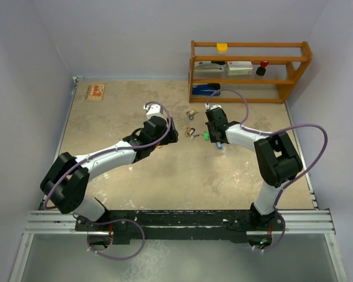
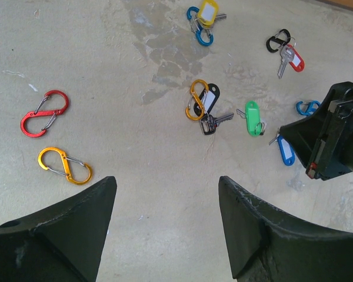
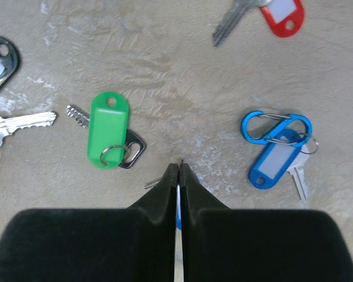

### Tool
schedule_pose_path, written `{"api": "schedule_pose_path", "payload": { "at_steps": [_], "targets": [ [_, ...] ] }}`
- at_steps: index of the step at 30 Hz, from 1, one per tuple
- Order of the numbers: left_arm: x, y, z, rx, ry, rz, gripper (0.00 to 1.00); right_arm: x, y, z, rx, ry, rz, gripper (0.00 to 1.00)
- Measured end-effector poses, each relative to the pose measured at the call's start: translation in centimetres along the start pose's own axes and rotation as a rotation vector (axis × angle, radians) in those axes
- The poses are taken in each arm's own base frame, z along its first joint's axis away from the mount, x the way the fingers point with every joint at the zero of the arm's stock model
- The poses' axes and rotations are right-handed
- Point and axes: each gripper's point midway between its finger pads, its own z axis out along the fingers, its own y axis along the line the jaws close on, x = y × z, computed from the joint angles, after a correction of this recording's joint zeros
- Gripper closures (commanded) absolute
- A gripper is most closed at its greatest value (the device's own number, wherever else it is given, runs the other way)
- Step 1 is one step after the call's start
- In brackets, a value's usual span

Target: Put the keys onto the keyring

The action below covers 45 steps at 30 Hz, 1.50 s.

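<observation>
The tabletop (image 1: 165, 176) carries the keys (image 1: 191, 132), scattered between both arms. The left tool (image 2: 167, 182) hovers wide open and empty, well short of them. The right tool (image 3: 179, 167), the nearer one, is pinched shut directly over a blue-tagged key (image 2: 286, 151). Blue shows in its seam, but I cannot tell whether it grips the tag. The blade tip pokes out towards the green-tagged key (image 3: 107, 129), just beside.

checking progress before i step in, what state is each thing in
left gripper, jaws open, empty
right gripper, jaws shut on a blue sliver
green tag key, loose, on no clip
red tag key, on black clip
yellow tag key, on blue clip
red clip, closed, empty
gold clip, closed, empty
</observation>
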Motion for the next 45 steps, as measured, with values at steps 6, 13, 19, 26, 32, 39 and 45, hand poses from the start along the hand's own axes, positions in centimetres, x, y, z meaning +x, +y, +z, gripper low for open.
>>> {"api": "schedule_pose_path", "payload": {
  "at_steps": [6, 13, 19, 26, 32, 39, 45],
  "targets": [
    [0.0, 0.0, 0.0, 0.000, 0.001, 0.000, 0.33, -1.9, -1.0, -1.7, 0.038, -0.066, 0.017, 1.00],
    [-0.1, 0.2, 0.0, -0.009, -0.008, 0.000, 0.34, -5.3, -2.2, -5.8, 0.040, -0.204, 0.065, 1.00],
    [-1.6, 2.1, 0.5, -0.074, -0.053, -0.033, 0.36, -5.3, -2.3, -7.2, 0.019, -0.230, 0.065, 1.00],
    [-3.0, 7.0, 1.9, -0.250, -0.106, -0.064, 0.36, -5.9, -1.9, -9.4, -0.048, -0.284, 0.060, 1.00],
    [0.6, 10.5, 4.1, -0.387, -0.018, 0.010, 0.36, -6.7, -1.6, -10.8, -0.087, -0.327, 0.065, 1.00],
    [1.7, 11.9, 5.2, -0.443, 0.010, 0.086, 0.36, -6.6, -1.1, -10.9, -0.111, -0.325, 0.055, 1.00],
    [1.1, 11.7, 6.0, -0.445, -0.001, 0.120, 0.36, -6.5, -1.1, -10.9, -0.112, -0.323, 0.050, 1.00]
  ]
}}
